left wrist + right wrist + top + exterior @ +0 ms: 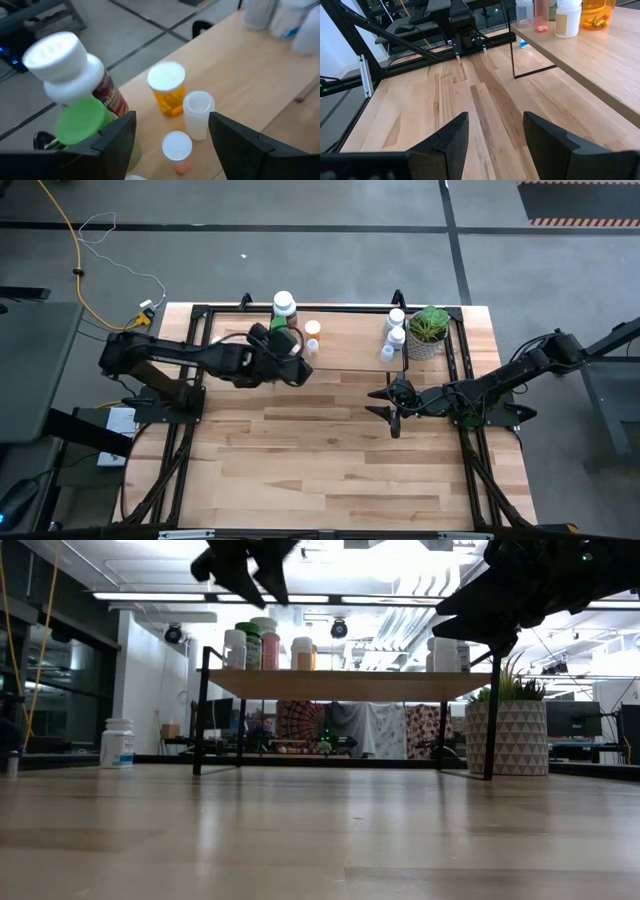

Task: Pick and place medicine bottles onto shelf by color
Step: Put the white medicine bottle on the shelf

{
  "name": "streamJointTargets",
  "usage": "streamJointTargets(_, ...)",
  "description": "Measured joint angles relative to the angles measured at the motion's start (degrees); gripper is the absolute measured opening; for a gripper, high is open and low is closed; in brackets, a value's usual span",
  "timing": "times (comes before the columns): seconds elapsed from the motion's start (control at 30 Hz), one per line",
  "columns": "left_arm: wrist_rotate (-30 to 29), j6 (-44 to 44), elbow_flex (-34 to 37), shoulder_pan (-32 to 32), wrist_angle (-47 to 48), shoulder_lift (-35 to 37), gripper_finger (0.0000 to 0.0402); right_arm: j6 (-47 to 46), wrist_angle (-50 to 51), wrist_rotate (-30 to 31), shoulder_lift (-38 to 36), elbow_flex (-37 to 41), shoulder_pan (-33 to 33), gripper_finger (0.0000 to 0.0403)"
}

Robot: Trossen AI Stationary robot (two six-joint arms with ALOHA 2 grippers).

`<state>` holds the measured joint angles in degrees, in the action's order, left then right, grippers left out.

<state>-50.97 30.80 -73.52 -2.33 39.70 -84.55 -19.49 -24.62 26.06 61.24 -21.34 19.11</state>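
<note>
The shelf [345, 352] stands along the table's far side. On its left part stand a large white-capped bottle with a reddish label [62, 62], a green-capped bottle [80, 122], an orange bottle [167, 90] and three small bottles [198, 114] [177, 147]. White bottles [396, 330] stand on its right part. My left gripper [172, 122] hovers open above the left group, with the green cap close beside one finger. My right gripper [495, 122] is open above the bare table, in front of the shelf's right half [380, 402].
A potted green plant [428, 332] stands at the shelf's right end. A white bottle with a blue label [118, 743] stands on the table, left of the shelf's left leg. The table's near half [330, 470] is bare wood.
</note>
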Motion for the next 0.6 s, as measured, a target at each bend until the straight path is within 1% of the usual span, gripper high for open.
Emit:
streamJointTargets(0.1,1.9,-2.9,0.0,1.6,-0.2,3.3,0.0239,0.0,0.1,0.0,0.0,0.0,0.0,0.0179)
streamJointTargets(0.2,2.8,-6.0,0.0,5.1,1.8,6.2,0.0239,0.0,0.2,0.0,0.0,0.0,0.0,0.0179)
streamJointTargets(0.27,2.2,-6.0,0.0,8.2,3.9,8.0,0.0239,0.0,0.2,0.0,0.0,0.0,0.0,0.0179)
streamJointTargets(0.33,-0.6,-4.9,0.1,11.5,7.3,9.8,0.0239,0.0,0.3,0.0,0.0,0.0,0.0,0.0179)
streamJointTargets(0.43,-7.6,0.5,2.9,16.0,12.2,13.4,0.0239,0.0,0.4,0.0,0.0,0.0,0.0,0.0179)
streamJointTargets(0.5,-11.3,7.0,5.8,17.9,16.2,16.4,0.0239,0.0,0.4,0.0,0.0,0.0,0.0,0.0179)
streamJointTargets(0.6,-13.8,18.9,11.4,18.3,23.9,21.7,0.0239,-0.3,0.3,0.0,0.0,0.0,0.0,0.0179)
